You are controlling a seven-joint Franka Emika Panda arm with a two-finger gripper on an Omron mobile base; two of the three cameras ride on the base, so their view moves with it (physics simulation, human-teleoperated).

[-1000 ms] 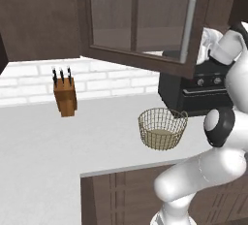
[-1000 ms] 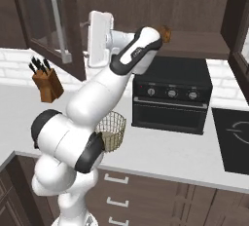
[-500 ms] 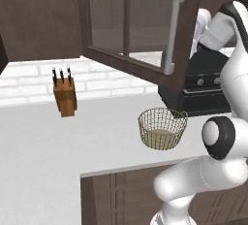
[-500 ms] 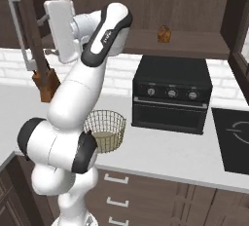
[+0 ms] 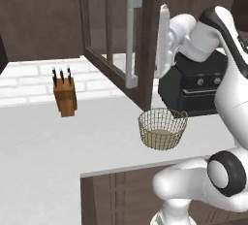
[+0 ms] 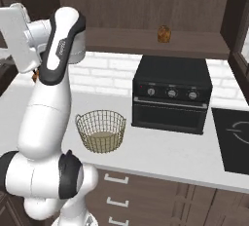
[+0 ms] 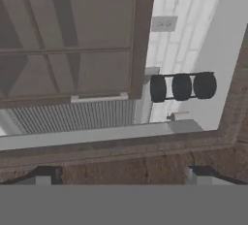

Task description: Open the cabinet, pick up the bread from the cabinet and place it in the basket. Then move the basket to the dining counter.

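- The cabinet (image 5: pixel 114 49) door is seen swung wide, its silver handle (image 5: pixel 132 40) just beside the gripper (image 5: pixel 163 40); the opening step is judged done or nearly so.
- The gripper's jaws are spread fully apart in the hand view, its fingertips (image 7: pixel 46 175) set wide with nothing between them; nothing is held.
- The bread (image 6: pixel 164 33) is seen on the exposed shelf above the black oven (image 6: pixel 171 93), well apart from the fingers and to the far side of the arm.
- The basket (image 6: pixel 101 131) stands on the white counter (image 5: pixel 43 141), near the oven, with no bread in it.
- Next, a swing away from the door and a reach toward the bread is judged necessary; the open door edge should be cleared.
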